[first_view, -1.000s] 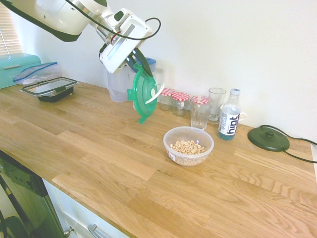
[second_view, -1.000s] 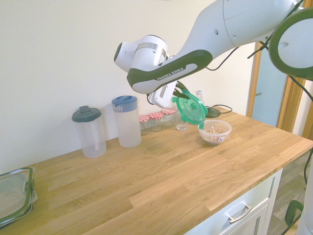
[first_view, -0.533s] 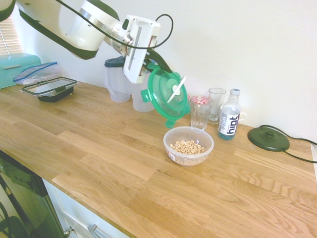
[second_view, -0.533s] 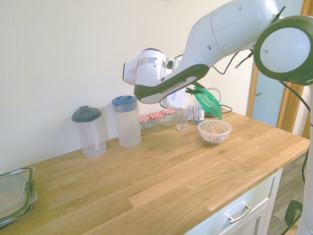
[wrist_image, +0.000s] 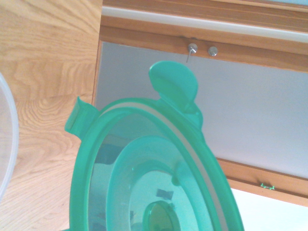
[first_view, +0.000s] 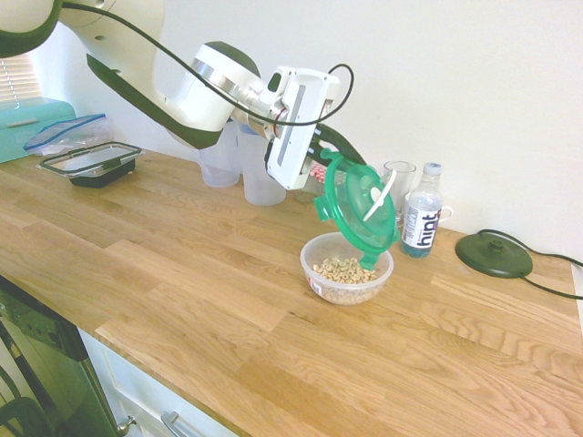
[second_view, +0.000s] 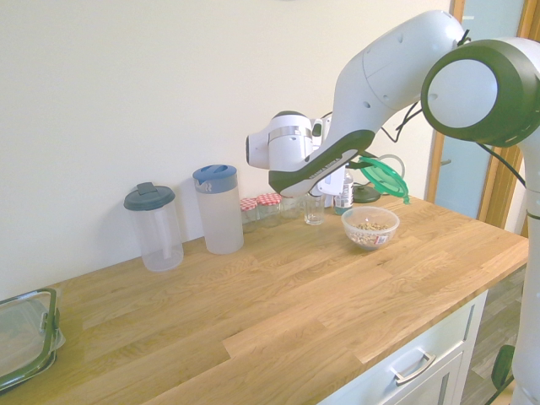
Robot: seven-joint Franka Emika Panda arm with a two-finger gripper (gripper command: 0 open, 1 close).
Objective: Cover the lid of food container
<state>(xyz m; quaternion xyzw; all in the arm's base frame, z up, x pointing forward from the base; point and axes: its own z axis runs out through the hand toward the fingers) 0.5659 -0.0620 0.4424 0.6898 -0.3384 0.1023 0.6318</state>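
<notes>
The round translucent green lid (first_view: pixel 358 208) with clip tabs and a white strap hangs tilted on edge, its lowest tab just above the far rim of the food container (first_view: pixel 346 268). That container is a small clear bowl of ring cereal (second_view: pixel 370 227) on the wooden counter. My gripper (first_view: pixel 330 157) is shut on the lid's upper edge, coming in from the left in the first exterior view. From the second exterior view the lid (second_view: pixel 381 175) shows above and slightly right of the bowl. The wrist view shows the lid (wrist_image: pixel 144 168) from close by.
Behind the bowl stand two drinking glasses (first_view: pixel 397 192), a water bottle (first_view: pixel 422 210) and red-lidded jars (second_view: pixel 261 209). Two tall jugs (second_view: pixel 218 207) stand by the wall. A black-rimmed container (first_view: pixel 91 162) lies far left; a black round base (first_view: pixel 493 255) lies right.
My arm has carried the lid to the right, from beside the jugs to just over the bowl. The lid has stayed tilted in my grip.
</notes>
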